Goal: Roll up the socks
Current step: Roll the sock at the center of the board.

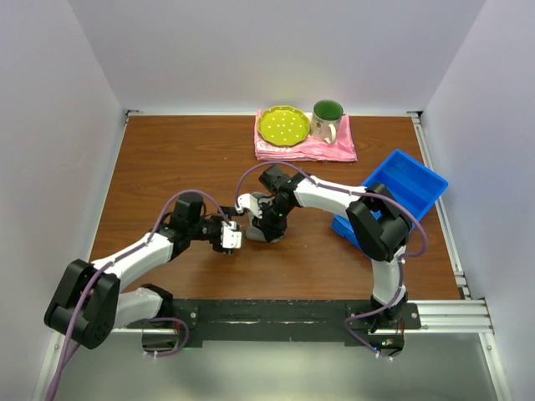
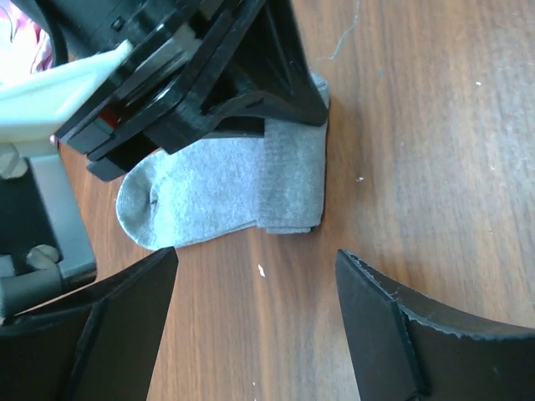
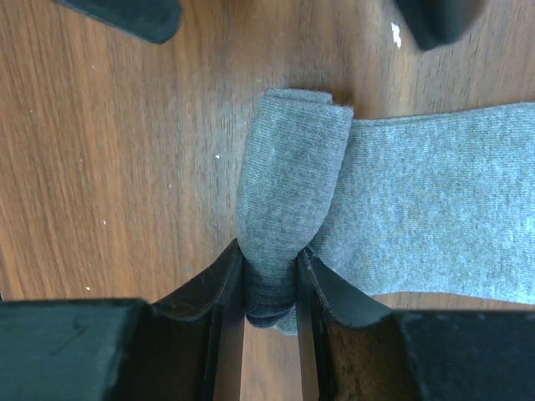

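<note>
A grey sock (image 3: 435,225) lies flat on the wooden table, its end folded into a roll (image 3: 288,192). My right gripper (image 3: 269,266) is shut on that roll, pinching it between both fingers. In the left wrist view the sock (image 2: 217,188) lies with its toe at the left, partly hidden under the right gripper's black body (image 2: 192,75). My left gripper (image 2: 255,309) is open and empty, just short of the sock. In the top view the left gripper (image 1: 233,238) and the right gripper (image 1: 269,224) meet at the table's middle, hiding most of the sock.
A pink cloth (image 1: 330,149) at the back carries a yellow-green plate (image 1: 282,125) and a green-lined mug (image 1: 327,119). A blue bin (image 1: 401,188) sits tilted at the right, beside the right arm. Grey walls surround the table.
</note>
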Controlling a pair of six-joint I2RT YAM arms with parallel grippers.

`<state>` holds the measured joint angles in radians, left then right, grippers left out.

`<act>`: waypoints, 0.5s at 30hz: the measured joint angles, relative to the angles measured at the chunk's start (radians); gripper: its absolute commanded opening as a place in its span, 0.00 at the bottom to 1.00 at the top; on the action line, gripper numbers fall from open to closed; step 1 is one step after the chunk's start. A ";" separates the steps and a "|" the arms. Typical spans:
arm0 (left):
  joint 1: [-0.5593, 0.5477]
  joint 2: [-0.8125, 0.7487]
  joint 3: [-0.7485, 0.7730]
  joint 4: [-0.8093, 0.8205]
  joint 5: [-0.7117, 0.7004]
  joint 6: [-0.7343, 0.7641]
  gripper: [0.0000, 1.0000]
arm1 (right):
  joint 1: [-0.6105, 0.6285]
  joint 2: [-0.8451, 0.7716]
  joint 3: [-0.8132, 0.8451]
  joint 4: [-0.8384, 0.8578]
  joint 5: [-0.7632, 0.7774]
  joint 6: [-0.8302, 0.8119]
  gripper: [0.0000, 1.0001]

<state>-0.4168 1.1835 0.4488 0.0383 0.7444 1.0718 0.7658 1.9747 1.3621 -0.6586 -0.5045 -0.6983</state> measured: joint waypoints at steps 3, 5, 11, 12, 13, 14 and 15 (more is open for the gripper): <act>0.002 -0.007 0.000 -0.038 0.011 0.060 0.82 | -0.001 0.010 0.011 -0.002 -0.011 0.004 0.00; 0.001 -0.013 -0.004 -0.061 0.010 0.108 0.82 | -0.001 0.014 0.017 -0.002 -0.015 0.007 0.00; -0.022 -0.025 -0.049 -0.076 -0.016 0.182 0.82 | -0.018 0.037 0.043 -0.018 -0.043 0.011 0.00; -0.033 -0.025 -0.060 -0.059 -0.027 0.181 0.82 | -0.021 0.045 0.053 -0.024 -0.053 0.013 0.00; -0.044 -0.025 -0.072 -0.036 -0.045 0.179 0.82 | -0.023 0.053 0.063 -0.029 -0.061 0.014 0.00; -0.056 -0.023 -0.082 -0.014 -0.063 0.177 0.82 | -0.027 0.062 0.072 -0.036 -0.069 0.015 0.00; -0.068 -0.020 -0.091 0.013 -0.082 0.171 0.82 | -0.028 0.069 0.084 -0.045 -0.076 0.016 0.00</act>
<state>-0.4850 1.1637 0.3576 0.0517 0.6624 1.2427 0.7380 2.0438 1.4456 -0.7033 -0.5804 -0.6823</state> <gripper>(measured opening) 0.816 0.283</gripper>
